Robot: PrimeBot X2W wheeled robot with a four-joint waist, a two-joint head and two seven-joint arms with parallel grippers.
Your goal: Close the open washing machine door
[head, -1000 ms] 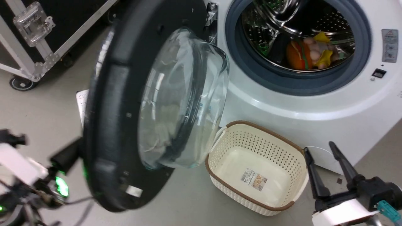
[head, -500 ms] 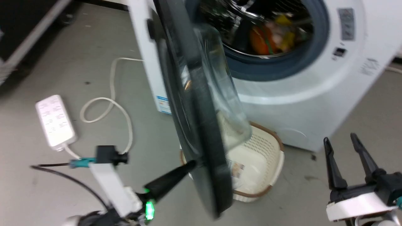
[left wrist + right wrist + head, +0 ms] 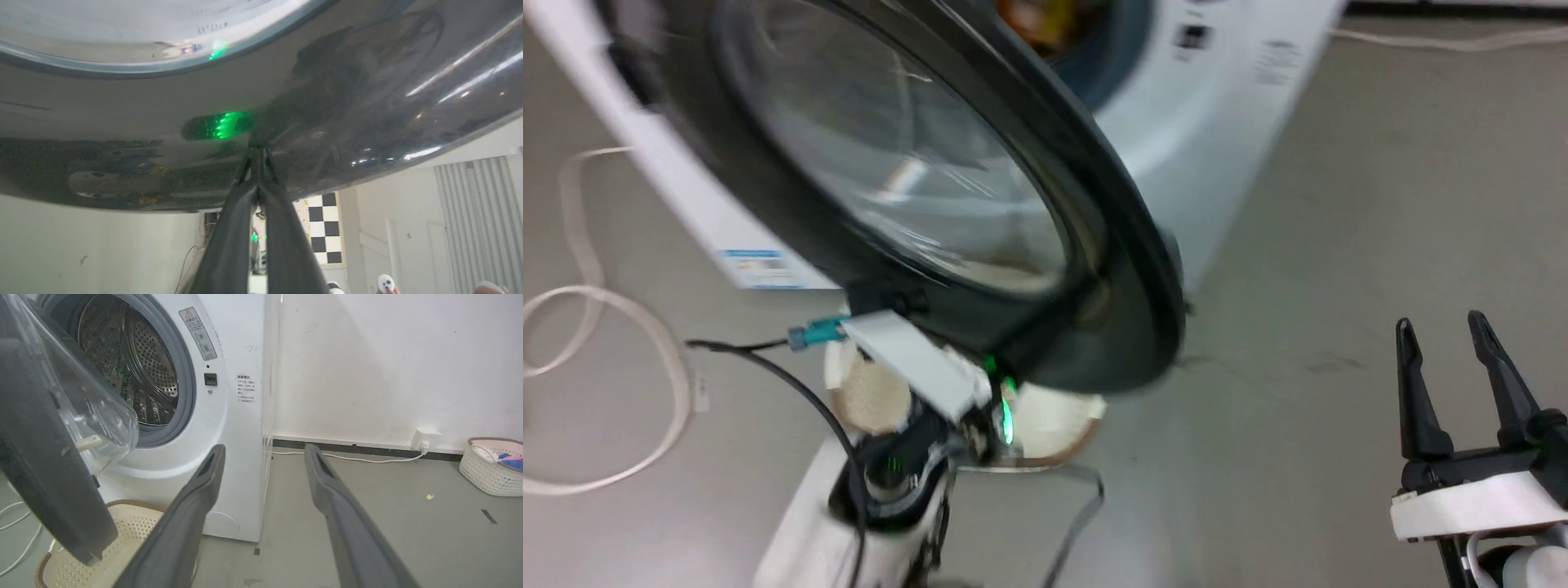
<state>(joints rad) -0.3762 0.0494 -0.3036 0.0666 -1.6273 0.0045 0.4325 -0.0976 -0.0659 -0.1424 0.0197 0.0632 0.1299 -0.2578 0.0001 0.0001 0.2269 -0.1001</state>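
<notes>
washing machine door [image 3: 1131, 269] — swung from wide open to approx half-shut, not yet against washing machine [image 3: 1225, 90] front | L gripper [image 3: 258, 155] — jaws closed, tips on door rim, pushing | R gripper [image 3: 1440, 320] — jaws apart, empty, right of machine | closing underway, latch pending

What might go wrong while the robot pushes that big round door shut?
The shut left claw pushes with just its tips on the door's shiny rim, so it may slip off. The door's low edge hangs over the basket and might bump it. A weak push may leave the door unlatched on the washing machine.
</notes>
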